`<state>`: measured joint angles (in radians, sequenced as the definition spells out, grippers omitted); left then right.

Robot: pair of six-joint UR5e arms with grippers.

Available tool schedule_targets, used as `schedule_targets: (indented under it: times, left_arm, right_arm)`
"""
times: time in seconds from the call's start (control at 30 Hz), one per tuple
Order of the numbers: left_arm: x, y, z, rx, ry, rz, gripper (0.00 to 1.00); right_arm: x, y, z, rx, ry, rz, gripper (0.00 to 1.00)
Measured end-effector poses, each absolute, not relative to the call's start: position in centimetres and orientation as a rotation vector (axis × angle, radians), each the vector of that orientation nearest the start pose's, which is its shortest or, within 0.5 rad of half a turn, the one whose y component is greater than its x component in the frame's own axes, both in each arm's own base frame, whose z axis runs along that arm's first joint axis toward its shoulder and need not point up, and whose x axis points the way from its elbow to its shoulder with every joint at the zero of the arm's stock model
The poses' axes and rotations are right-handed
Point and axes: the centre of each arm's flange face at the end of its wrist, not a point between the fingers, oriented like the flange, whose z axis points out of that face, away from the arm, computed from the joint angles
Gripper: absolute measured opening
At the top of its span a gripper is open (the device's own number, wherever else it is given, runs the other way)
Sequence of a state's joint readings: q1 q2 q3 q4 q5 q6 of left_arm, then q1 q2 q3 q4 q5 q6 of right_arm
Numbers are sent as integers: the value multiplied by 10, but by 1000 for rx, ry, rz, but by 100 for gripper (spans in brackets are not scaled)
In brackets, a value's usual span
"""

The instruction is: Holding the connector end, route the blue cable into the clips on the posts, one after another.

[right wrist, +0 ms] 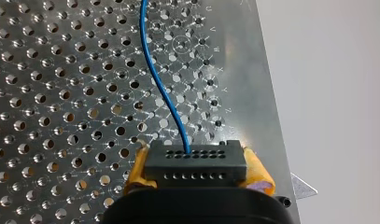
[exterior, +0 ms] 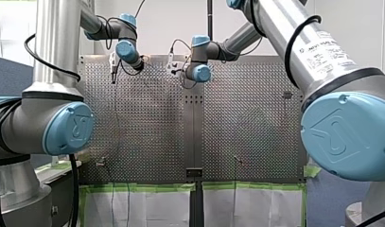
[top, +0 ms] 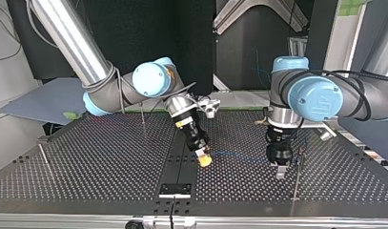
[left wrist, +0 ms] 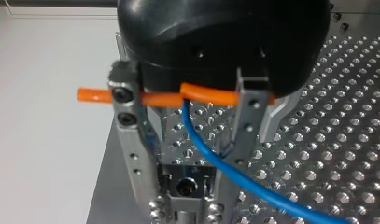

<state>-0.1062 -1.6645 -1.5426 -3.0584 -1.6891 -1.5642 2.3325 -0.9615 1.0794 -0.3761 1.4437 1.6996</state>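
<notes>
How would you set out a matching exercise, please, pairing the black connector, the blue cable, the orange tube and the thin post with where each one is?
Things:
1. black connector
2. blue cable
3. orange tube
4. thin post

Places:
A. lies crosswise from one metal finger to the other of my left tool
B. clamped between the yellow pads of my right tool
C. stands on the perforated table beside my left tool
D. leaves the connector and passes between my left tool's open fingers

Pairs: 1-B, 2-D, 3-A, 4-C.
</notes>
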Motion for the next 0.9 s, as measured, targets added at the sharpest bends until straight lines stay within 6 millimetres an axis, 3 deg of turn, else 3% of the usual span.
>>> schedule_targets:
  times: [0.07,0.1,0.17,0.2,0.27,0.33,0.83,0.87,0.9]
  left_arm:
    - [516,-177,462,-5,1553,14,47]
    - [516,-177,462,-5,1553,15,47]
    - [515,-178,462,-4,1553,14,23]
    - [515,-178,462,-4,1553,14,23]
    - [515,-178,462,-4,1553,13,6]
    - [515,-178,462,-5,1553,12,0]
    - [515,-178,463,-13,1553,11,0]
    - [515,-177,463,-15,1553,16,6]
    - [515,-177,463,-17,1552,21,6]
  right_arm:
    - [626,-445,394,-2093,852,-2802,0]
    - [626,-445,394,-2094,852,-2801,0]
    - [626,-444,394,-2096,853,-2800,0]
    - [626,-444,393,-2097,853,-2799,0]
    - [626,-444,393,-2100,853,-2795,0]
    - [626,-444,393,-2103,854,-2793,0]
    - [625,-444,392,-2106,857,-2789,0]
    - [625,-444,392,-2106,857,-2790,0]
    - [625,-445,392,-2106,858,-2790,0]
